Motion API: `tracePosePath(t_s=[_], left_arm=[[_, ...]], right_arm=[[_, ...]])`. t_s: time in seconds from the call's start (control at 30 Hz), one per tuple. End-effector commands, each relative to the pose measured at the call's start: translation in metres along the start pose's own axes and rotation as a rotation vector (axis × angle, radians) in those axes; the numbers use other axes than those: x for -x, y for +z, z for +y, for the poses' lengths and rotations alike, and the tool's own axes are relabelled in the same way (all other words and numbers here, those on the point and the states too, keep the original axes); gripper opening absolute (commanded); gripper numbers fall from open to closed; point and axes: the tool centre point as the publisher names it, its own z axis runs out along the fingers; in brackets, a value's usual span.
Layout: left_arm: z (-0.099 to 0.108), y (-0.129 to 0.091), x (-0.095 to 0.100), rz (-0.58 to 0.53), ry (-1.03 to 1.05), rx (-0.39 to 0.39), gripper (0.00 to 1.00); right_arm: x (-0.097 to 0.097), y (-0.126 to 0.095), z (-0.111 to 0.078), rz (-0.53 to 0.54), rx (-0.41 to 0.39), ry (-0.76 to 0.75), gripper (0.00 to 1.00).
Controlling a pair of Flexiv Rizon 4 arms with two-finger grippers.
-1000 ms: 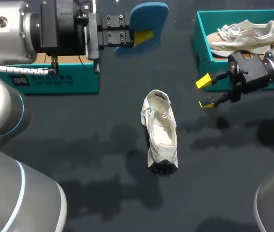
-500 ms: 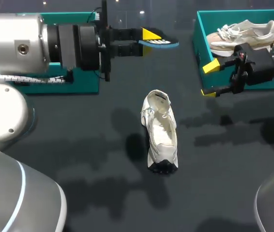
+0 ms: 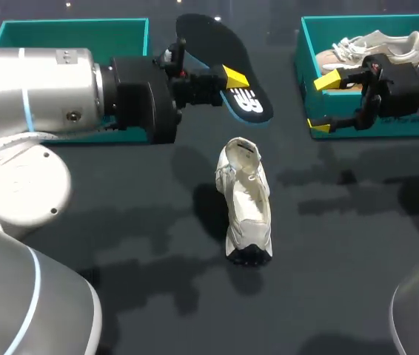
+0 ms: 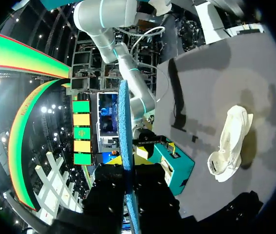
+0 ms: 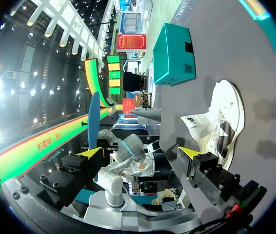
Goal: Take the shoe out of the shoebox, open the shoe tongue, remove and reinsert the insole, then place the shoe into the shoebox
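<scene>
A white shoe [image 3: 245, 200] lies on the dark table, its opening toward the far side; it also shows ahead of the fingers in the left wrist view [image 4: 230, 141] and the right wrist view [image 5: 218, 122]. My left gripper [image 3: 228, 80] hangs above the table behind the shoe, shut on a dark insole [image 3: 217, 44] whose top side with a white logo faces up. In the left wrist view the insole [image 4: 126, 141] is a thin blue edge between the fingers. My right gripper [image 3: 323, 103] stands open at the near left corner of the teal shoebox [image 3: 303, 52], holding nothing.
A second pale shoe [image 3: 372, 48] lies inside the shoebox. Another teal box [image 3: 69, 33] stands at the back left, partly hidden by my left arm. Bare dark table surrounds the white shoe.
The left arm has swung the insole around, from edge-on to top side up, and brought it nearer the shoe. The right gripper has drawn back and up toward the shoebox, still open.
</scene>
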Motion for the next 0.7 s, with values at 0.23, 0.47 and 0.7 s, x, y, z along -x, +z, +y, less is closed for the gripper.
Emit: tracePosePath(t_s=[0.23, 0.47, 0.7], left_arm=[[0.011, 0.027, -0.013, -0.102, 0.074, -0.034, 0.0], [0.014, 0.039, -0.029, -0.074, 0.128, -0.031, 0.0], [0.035, 0.067, -0.072, -0.052, 0.114, -0.075, 0.0]], right_arm=[[0.005, 0.001, 0.004, 0.024, 0.017, 0.009, 1.0], [-0.002, 0.005, 0.011, 0.029, 0.01, -0.005, 1.0], [-0.019, 0.018, 0.031, 0.034, 0.058, -0.029, 1.0]])
